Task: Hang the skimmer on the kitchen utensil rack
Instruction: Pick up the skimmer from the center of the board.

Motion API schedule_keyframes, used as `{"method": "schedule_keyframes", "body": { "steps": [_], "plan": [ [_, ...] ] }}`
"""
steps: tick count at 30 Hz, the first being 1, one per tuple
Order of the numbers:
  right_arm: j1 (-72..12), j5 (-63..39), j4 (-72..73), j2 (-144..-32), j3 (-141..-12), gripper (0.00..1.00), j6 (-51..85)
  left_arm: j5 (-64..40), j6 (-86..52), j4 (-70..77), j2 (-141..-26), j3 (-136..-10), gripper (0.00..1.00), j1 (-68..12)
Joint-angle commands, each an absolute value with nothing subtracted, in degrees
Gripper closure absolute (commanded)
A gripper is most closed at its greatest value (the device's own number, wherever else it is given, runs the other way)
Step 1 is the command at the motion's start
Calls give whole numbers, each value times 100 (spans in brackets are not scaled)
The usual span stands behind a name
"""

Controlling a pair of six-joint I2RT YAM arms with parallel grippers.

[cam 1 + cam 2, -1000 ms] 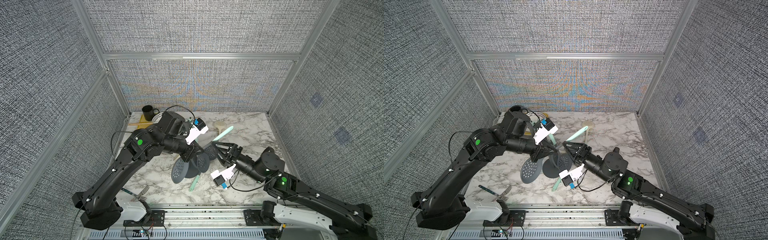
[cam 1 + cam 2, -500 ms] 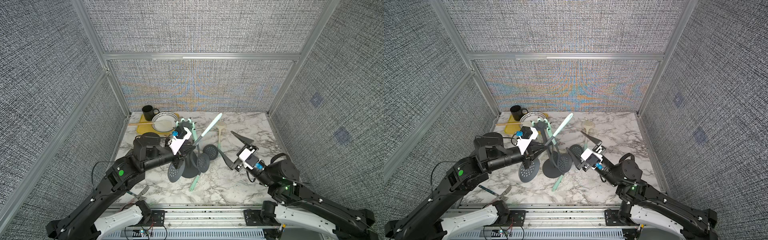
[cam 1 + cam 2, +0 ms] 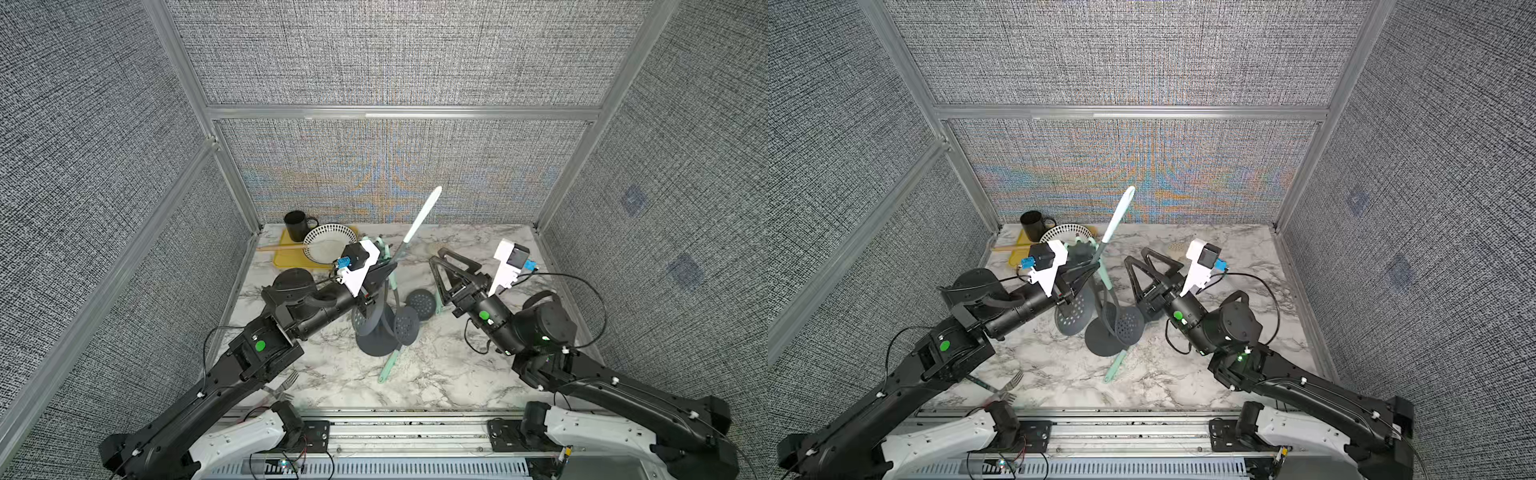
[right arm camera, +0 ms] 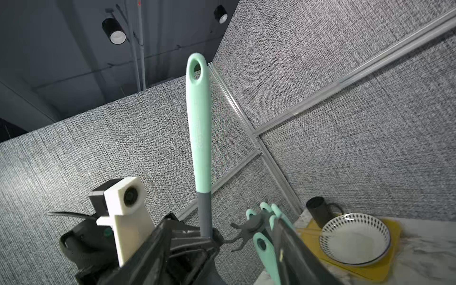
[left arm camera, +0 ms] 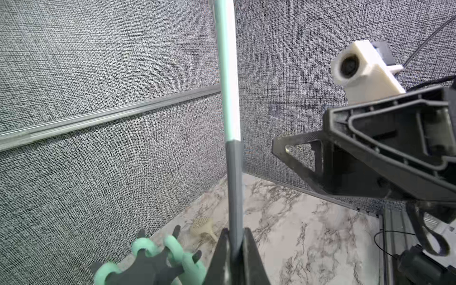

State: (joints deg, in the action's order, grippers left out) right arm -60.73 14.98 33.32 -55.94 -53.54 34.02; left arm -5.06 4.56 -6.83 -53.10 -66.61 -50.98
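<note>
Your left gripper is clamped tight on the skimmer, on its grey shaft just beside the crown of the kitchen utensil rack. The mint handle (smooth plastic) points up. The right wrist view shows the oval hanging hole, while the left wrist view cuts the handle off short of it. The right gripper gapes wide, holding nothing. The top views add the rack's flat round base, mid-table.

White marble table. Far left corner: yellow mat carrying black mug and patterned bowl. Centre: kitchen utensil rack on round base, mint-handled utensil lying just beside. Near left: fork.
</note>
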Motion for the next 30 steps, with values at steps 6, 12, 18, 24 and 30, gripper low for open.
{"method": "schedule_keyframes", "body": {
  "steps": [6, 12, 18, 24, 30],
  "plan": [
    [-6345, 1898, 3588, -6260, -6031, 32, 3596, -431, 540, -378, -5338, -6680, 98, -5136],
    [-6371, 2109, 3624, -6549, -6337, 33, 3064, -432, 554, -437, -5317, -6680, 98, -5133],
    [-6372, 2166, 3487, -6785, -6618, 40, 2664, -430, 556, -466, -5300, -6671, 98, -5142],
    [-6376, 2151, 3571, -6811, -6623, 54, 2632, -428, 556, -492, -5274, -6653, 98, -5142],
    [-6374, 2103, 3609, -6867, -6680, 61, 2609, -440, 538, -501, -5265, -6636, 98, -5142]
  ]
}}
